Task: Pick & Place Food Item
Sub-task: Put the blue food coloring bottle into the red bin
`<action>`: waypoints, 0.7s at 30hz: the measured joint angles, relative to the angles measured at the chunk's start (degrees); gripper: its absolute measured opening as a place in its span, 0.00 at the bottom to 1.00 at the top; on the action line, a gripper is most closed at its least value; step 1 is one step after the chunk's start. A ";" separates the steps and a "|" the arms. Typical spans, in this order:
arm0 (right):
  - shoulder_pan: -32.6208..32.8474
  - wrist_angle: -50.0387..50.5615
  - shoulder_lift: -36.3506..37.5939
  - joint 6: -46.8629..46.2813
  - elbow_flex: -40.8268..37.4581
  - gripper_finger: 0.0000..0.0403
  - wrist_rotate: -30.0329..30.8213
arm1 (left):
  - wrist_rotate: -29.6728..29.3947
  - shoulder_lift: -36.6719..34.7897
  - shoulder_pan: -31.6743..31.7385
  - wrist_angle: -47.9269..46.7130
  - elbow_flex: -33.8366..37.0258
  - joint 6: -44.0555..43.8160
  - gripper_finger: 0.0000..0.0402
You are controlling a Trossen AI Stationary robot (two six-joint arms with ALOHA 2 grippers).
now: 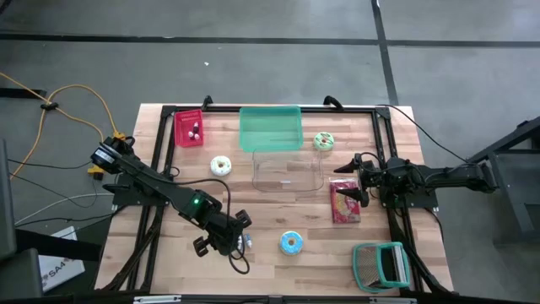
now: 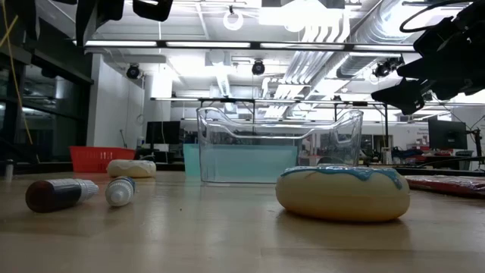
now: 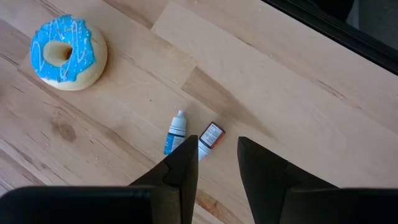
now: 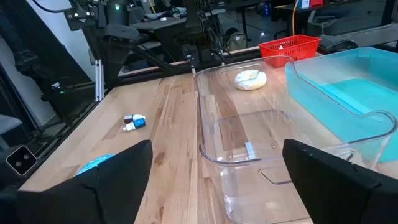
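Hovering: left tool (image 3: 217,165), narrowly parted, empty, above two small tubes (image 3: 176,132) near blue-iced donut (image 1: 291,243) on surface (image 1: 278,215). Right tool (image 4: 214,186) fully spread, empty, beside clear bin (image 1: 287,173).

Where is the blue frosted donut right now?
In the high view the blue frosted donut lies near the table's front edge, right of the left claw, beside two small tubes.

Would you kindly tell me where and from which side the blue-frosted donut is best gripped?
Probably from straight above, with the tool's fingers across the outer rim of the blue-frosted donut. It lies flat on the wooden table, frosting up, a round ring with bare wood all around, so any opposite sides would likely serve.
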State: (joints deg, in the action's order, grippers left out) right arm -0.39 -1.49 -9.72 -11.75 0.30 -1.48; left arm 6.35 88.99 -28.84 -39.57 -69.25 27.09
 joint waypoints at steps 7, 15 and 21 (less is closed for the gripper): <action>-0.02 -0.01 0.00 0.00 0.01 0.87 0.01 | -0.03 0.00 0.00 -0.04 0.00 -0.11 0.27; -0.01 -0.01 0.00 0.00 0.01 0.87 0.01 | -0.60 3.12 0.58 0.59 0.00 0.27 0.27; 0.01 0.01 0.00 0.00 -0.01 0.87 0.01 | -0.46 7.29 1.60 3.09 0.00 3.20 0.27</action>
State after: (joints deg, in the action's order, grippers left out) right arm -0.38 -1.48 -9.71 -11.75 0.30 -1.48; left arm 5.89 96.28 -27.24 -36.48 -69.25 30.29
